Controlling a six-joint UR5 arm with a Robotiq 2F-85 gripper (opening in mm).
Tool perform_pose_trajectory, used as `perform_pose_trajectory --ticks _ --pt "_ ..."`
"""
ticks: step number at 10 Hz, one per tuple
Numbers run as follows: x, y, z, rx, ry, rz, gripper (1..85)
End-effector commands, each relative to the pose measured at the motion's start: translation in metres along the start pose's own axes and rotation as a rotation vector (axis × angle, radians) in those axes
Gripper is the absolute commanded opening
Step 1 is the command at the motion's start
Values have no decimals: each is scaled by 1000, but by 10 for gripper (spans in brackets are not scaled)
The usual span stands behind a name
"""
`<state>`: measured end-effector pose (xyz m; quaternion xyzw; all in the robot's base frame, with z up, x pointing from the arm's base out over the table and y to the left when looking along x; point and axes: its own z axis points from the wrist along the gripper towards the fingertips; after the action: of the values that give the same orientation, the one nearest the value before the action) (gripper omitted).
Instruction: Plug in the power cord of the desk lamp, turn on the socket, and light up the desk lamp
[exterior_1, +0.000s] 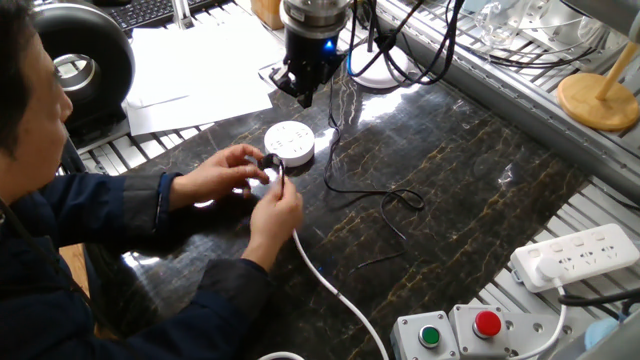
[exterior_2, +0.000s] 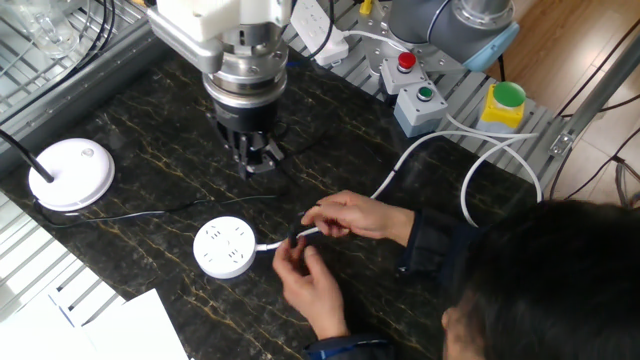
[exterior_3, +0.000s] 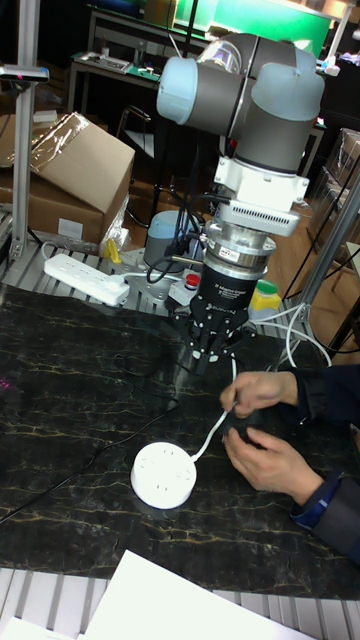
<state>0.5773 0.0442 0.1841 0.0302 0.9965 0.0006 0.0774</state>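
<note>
The round white socket (exterior_1: 290, 143) (exterior_2: 224, 246) (exterior_3: 163, 474) lies on the dark marble table, its thick white cable running toward the person. A person's two hands hold the small black plug (exterior_1: 270, 162) (exterior_2: 295, 240) of the power cord (exterior_1: 372, 196) just beside the socket. The thin black wire trails across the table to the desk lamp's white disc base (exterior_2: 72, 172), which in one fixed view (exterior_1: 375, 78) sits partly hidden behind hanging cables. My gripper (exterior_1: 303, 93) (exterior_2: 258, 160) (exterior_3: 205, 356) hovers above the table just beyond the socket, fingers together with nothing in them.
A rectangular white power strip (exterior_1: 580, 255) (exterior_3: 85, 278) lies at the table's edge beside a button box (exterior_1: 452, 332) (exterior_2: 415, 85). A round wooden stand (exterior_1: 600, 100) sits on the rack behind. Papers (exterior_1: 200, 75) lie near the socket. The person's arms (exterior_1: 130, 220) reach over the table's near side.
</note>
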Motion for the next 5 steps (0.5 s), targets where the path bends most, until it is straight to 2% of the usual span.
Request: perform_pose_trajectory --ticks 1,3,5 --pt "-8 -15 -10 23 33 -32 10" --pt "-3 -20 -10 23 53 -59 10" --pt "-3 -23 -6 13 35 -75 10"
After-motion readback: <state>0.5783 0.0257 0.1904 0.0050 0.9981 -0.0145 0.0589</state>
